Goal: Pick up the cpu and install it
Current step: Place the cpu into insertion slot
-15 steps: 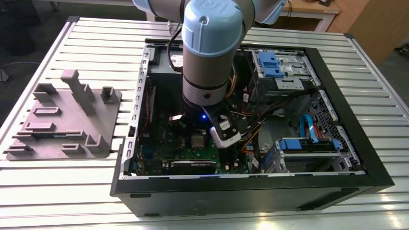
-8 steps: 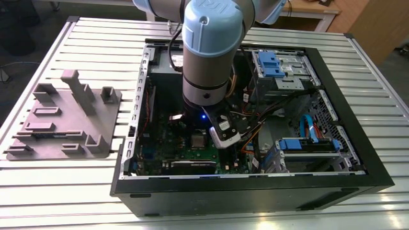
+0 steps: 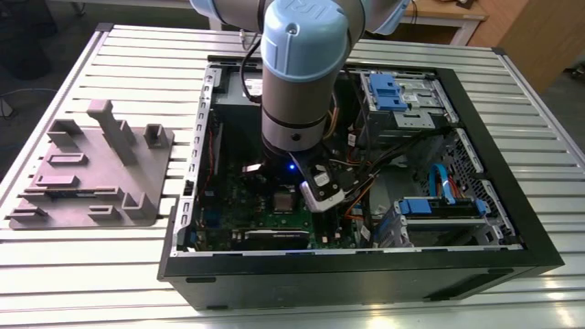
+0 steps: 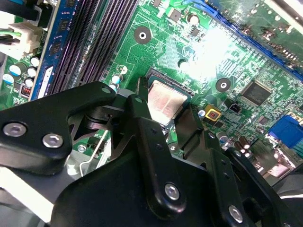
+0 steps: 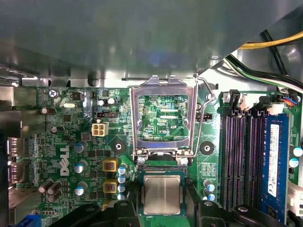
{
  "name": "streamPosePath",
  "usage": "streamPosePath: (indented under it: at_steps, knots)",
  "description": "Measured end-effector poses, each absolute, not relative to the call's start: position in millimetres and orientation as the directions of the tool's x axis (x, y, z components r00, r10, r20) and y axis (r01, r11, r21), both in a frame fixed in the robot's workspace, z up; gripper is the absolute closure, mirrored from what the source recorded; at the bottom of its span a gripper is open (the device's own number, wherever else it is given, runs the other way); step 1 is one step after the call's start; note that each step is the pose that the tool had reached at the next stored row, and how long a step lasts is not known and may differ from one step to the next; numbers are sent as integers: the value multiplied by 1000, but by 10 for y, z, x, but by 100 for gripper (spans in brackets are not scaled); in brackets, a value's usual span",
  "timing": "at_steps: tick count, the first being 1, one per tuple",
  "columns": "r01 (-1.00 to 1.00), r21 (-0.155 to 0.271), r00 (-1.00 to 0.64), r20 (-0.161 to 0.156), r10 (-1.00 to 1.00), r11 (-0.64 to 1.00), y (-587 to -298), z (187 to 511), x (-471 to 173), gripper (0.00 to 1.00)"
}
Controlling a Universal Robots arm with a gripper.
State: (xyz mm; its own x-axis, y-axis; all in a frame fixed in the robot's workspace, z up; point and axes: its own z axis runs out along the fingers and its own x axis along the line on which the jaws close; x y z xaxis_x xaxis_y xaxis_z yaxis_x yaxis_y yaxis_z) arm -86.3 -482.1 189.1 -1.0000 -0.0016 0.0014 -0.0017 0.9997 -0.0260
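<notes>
The cpu [image 5: 162,194], a small silvery square chip, lies flat within the black socket on the green motherboard [image 5: 71,156]. The socket's metal load plate [image 5: 163,118] is swung open beside it. My gripper [image 4: 164,108] is down inside the computer case, its black fingers [image 4: 142,111] pressed against two opposite edges of the cpu [image 4: 164,100]. In the exterior view the gripper [image 3: 281,193] hangs under the arm's wrist, right over the cpu [image 3: 285,201].
The open case wall [image 3: 366,264] surrounds the board. Empty memory slots [image 5: 239,156] and one fitted memory stick [image 5: 277,161] run beside the socket. Cables [image 3: 384,157] and blue drive bays [image 3: 402,96] fill the exterior view's right. A grey fixture plate [image 3: 92,171] lies on the table outside the case.
</notes>
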Motion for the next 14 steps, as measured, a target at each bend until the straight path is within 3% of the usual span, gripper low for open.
streamPosePath:
  at_steps: [13, 14]
  knots:
    - [-2, -27, -1000, 1, -2, 1000, -4821, 1889, -862, 52]
    - [-2, -27, -1000, 1, -2, 1000, -4821, 1889, -862, 45]
